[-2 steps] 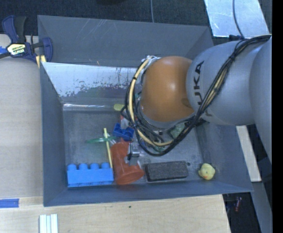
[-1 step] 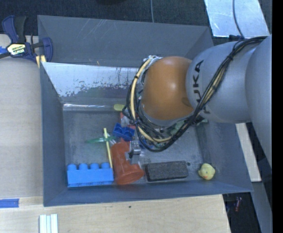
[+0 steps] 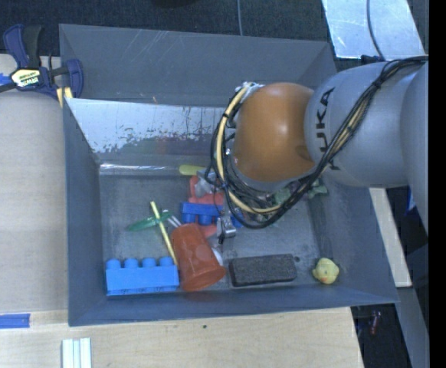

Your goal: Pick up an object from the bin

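A: Where's the gripper (image 3: 221,227)?
B: Low in the bin (image 3: 85,205), under the orange cover (image 3: 273,133), over a blue piece (image 3: 196,212) and a red piece (image 3: 208,199) mid-floor.
A: Open or closed? Holding anything?
B: Can't tell; the cover hides it.
A: Nearby?
B: 1 red cup (image 3: 195,261), 1 black block (image 3: 263,270), 1 blue brick (image 3: 141,274).

Matt grey metal bin (image 3: 85,228) — glossy blue plastic brick (image 3: 141,276), rough dark block (image 3: 263,270).
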Controlling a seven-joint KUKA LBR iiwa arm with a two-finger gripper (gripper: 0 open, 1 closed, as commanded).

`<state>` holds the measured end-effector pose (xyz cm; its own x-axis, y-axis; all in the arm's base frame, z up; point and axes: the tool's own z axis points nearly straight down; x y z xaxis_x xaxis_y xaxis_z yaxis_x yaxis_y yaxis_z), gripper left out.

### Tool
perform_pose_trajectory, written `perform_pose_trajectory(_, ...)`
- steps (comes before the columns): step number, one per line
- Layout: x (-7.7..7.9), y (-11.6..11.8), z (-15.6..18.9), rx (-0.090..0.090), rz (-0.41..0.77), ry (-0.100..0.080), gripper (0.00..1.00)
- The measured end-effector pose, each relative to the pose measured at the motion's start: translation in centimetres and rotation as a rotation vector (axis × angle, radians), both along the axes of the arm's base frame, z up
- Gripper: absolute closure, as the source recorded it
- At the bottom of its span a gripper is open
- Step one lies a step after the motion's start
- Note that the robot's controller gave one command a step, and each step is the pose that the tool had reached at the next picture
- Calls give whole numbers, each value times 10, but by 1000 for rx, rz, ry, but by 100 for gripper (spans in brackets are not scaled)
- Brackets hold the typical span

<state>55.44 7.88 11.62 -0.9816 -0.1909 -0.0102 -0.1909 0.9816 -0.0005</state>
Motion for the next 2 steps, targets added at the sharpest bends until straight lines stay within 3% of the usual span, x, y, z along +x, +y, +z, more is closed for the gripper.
perform_pose_trajectory(1, 16, -25, -44, 3, -53, -5, 100)
perform_pose_trajectory(2, 16, -25, -44, 3, -53, -5, 100)
